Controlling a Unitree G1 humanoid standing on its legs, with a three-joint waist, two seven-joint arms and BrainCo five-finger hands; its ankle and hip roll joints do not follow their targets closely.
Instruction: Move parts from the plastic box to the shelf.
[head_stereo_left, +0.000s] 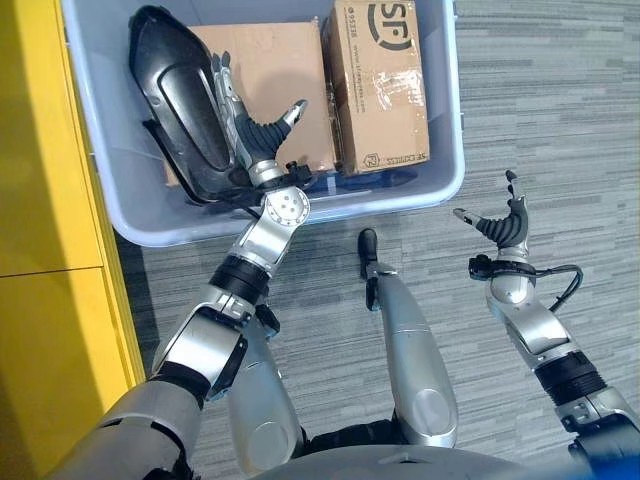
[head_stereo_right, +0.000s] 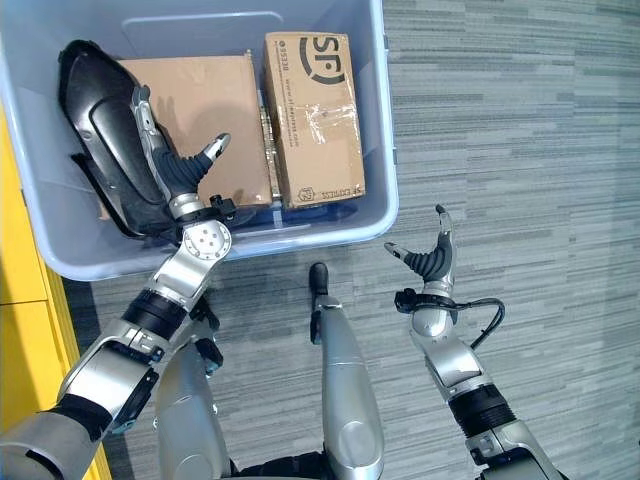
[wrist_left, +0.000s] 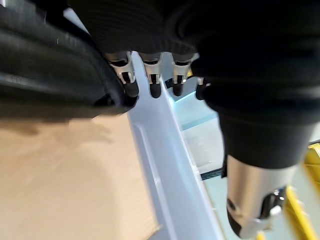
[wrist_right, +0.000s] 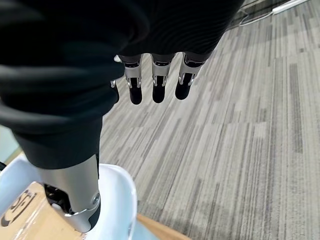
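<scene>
My left hand (head_stereo_left: 255, 135) lies against the black part (head_stereo_left: 180, 100) in the plastic box (head_stereo_left: 440, 180), thumb spread; left wrist view shows straight fingers. Right hand (head_stereo_left: 505, 225) hangs relaxed above carpet floor (head_stereo_left: 560, 120).

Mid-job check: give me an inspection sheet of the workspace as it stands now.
Surface: grey striped carpet floor.
Job's things: black moulded part leaning in the plastic box, at its left end.
Clutter: two cardboard boxes in the same box.
Hands: left hand inside the box, fingers straight against the black part, thumb out; right hand open above the floor, holding nothing.
Cables: black cable looping out from the right wrist.
Surroundings: yellow cabinet at left.
</scene>
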